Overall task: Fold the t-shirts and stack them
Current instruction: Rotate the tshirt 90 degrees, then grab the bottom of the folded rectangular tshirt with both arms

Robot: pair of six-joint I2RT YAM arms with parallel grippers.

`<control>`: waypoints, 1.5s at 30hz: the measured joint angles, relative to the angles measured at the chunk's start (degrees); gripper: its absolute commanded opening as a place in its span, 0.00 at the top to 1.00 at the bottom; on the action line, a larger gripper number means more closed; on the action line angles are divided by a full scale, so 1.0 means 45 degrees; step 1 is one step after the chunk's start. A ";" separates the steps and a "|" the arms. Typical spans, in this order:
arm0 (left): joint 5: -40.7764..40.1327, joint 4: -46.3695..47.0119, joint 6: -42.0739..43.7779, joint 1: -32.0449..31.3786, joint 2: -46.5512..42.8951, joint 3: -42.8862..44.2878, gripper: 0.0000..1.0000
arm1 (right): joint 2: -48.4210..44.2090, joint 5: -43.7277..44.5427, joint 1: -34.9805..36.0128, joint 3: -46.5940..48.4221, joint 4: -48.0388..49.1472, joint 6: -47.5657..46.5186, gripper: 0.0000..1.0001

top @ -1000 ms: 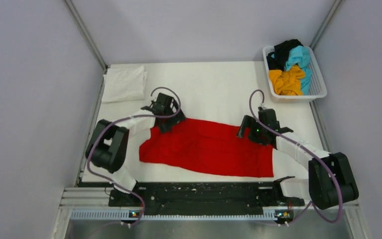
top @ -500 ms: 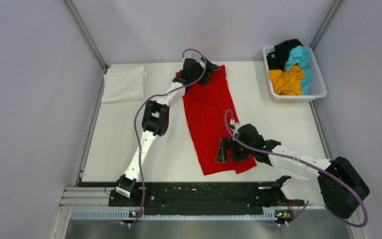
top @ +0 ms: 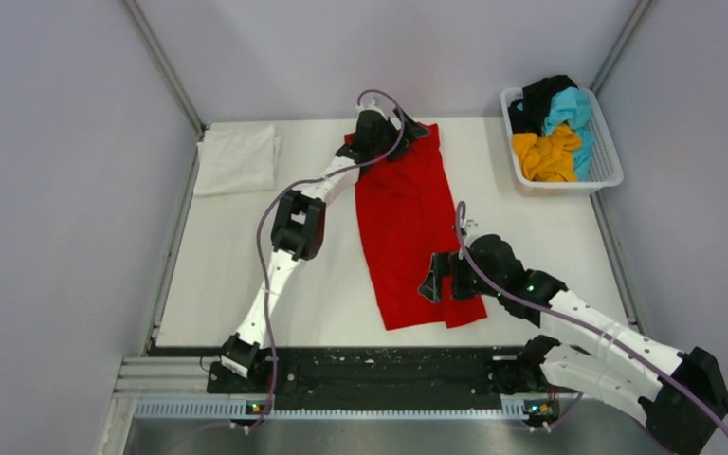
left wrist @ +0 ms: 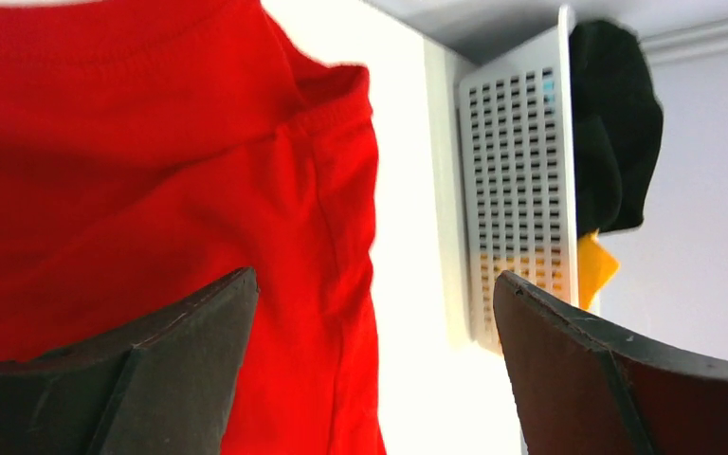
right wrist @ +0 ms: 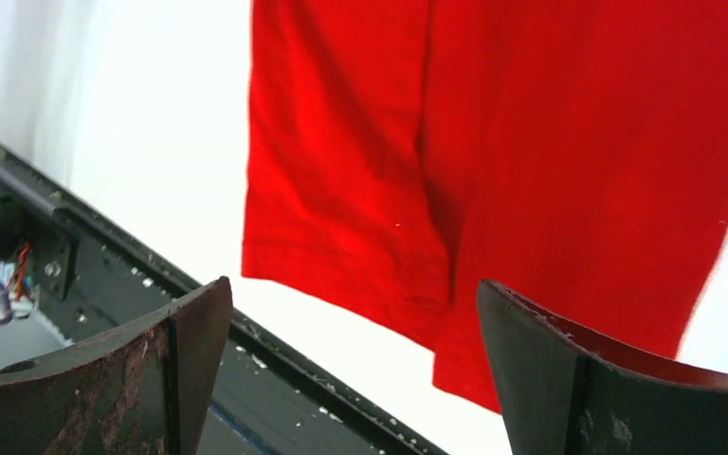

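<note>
The bright red t-shirt [top: 412, 223] lies folded into a long narrow strip, running from the far middle of the table to the near edge. My left gripper [top: 406, 133] is open just above its far end; in the left wrist view [left wrist: 374, 277] the jaws stand wide apart over the red cloth [left wrist: 152, 190] with nothing held. My right gripper [top: 439, 284] is open over the near hem; in the right wrist view [right wrist: 353, 284] the hem [right wrist: 360, 256] lies between the spread jaws, untouched. A folded white t-shirt [top: 237, 159] lies at the far left.
A white mesh basket [top: 609, 163] at the far right holds black [top: 542, 95], turquoise [top: 572, 112] and orange-yellow [top: 547, 156] shirts; it also shows in the left wrist view [left wrist: 517, 190]. The black rail [right wrist: 104, 275] runs along the near table edge.
The red shirt went from lying across the table to lying lengthwise. Since half a second ago its far end shifted slightly right, and both open grippers moved slightly right.
</note>
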 measured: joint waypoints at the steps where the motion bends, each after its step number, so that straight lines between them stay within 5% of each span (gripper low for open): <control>1: 0.0121 -0.0306 0.0330 -0.0015 -0.0476 -0.0466 0.01 | -0.0010 0.0316 0.0000 0.0087 -0.0121 -0.0005 0.02; 9: -0.0359 -0.3468 0.3220 -0.0690 -0.9364 -0.8223 0.01 | 0.0874 0.2482 -0.0408 0.0874 -0.2244 0.0408 0.01; 14: -0.1749 -0.3123 0.4046 -0.2540 -1.6087 -1.4396 0.03 | 0.0641 0.2516 -0.3070 0.0709 -0.2948 0.0811 0.04; 17: -0.2113 -0.3274 0.3876 -0.3492 -1.7801 -1.7403 0.08 | 0.0529 0.2234 -0.4099 0.0510 -0.3196 0.1083 0.10; 22: -0.2759 -0.5523 0.2579 -0.4750 -1.7199 -2.0269 0.15 | 0.0967 0.1443 -0.4571 0.0233 -0.3390 0.1632 0.40; 32: -0.3016 -0.6227 0.0291 -0.7242 -1.7058 -2.1745 0.33 | 0.1200 0.1719 -0.4653 -0.0704 -0.3507 0.2380 0.39; 45: -0.2997 -0.4741 -0.0991 -0.7752 -1.5450 -2.1323 1.00 | 0.0257 0.2055 -0.4697 -0.1588 -0.2735 0.2812 0.59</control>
